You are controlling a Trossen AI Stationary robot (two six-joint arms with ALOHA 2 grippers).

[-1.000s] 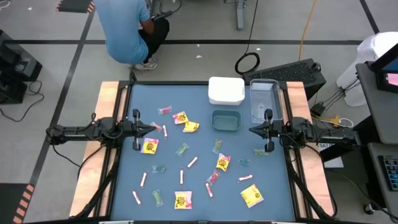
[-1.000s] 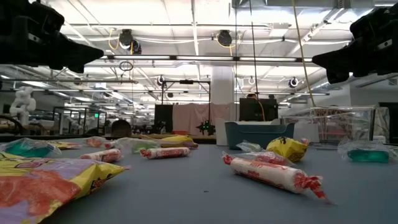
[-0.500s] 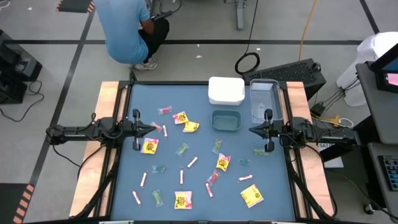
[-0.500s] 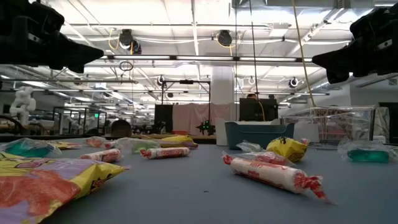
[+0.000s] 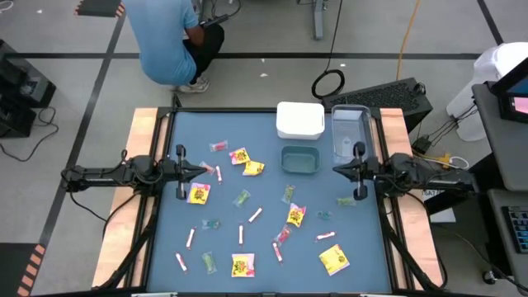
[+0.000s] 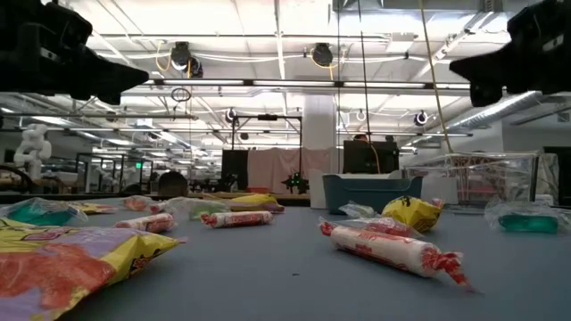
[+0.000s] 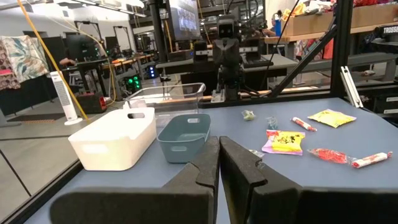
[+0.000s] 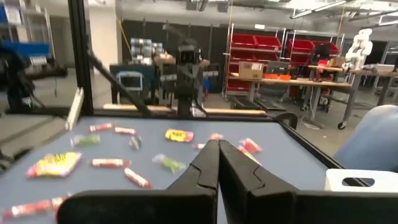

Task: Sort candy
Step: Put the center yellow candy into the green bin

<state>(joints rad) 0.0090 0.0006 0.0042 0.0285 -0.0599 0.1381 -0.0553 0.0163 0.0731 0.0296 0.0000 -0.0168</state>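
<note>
Candy lies scattered on the blue table: yellow packets, pink-white sticks and green clear-wrapped pieces. All rest flat on the mat. My left gripper hovers shut above the table's left side, next to a yellow packet; its fingers meet tip to tip. My right gripper hovers shut above the right side, beside the teal container, and its fingers also meet. In the low view both grippers hang high above the candy.
Three containers stand at the far edge: a white one, a teal one and a clear one. A person in a blue shirt crouches beyond the far edge. Wooden rails flank the mat.
My right gripper has risen slightly, staying shut. The candy and the left arm have kept still.
</note>
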